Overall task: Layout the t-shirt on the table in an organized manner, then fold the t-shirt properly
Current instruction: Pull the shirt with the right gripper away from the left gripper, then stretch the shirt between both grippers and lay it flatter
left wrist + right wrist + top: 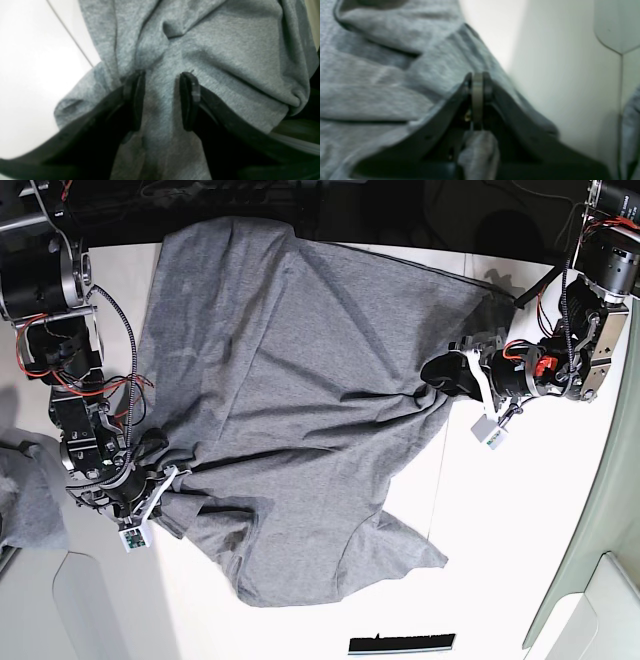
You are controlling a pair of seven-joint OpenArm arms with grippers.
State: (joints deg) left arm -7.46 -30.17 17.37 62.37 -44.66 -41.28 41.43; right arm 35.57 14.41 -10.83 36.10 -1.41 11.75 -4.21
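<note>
The t-shirt [290, 380] is a soft knitted cloth in heather grey, matt, with a fine fleck in the weave that shows plainly in the left wrist view; it creases into rounded, limp folds rather than sharp ones. The counter [520, 520] is a smooth white surface with a faint sheen, crossed by one thin dark seam. The left claw [162, 100] has matt black fingers that look like hard plastic, their inner pads [188, 100] slightly ribbed. The right claw [477, 100] is the same dull black, with a paler, greyish strip between its pads; the view is too blurred to tell its material.
</note>
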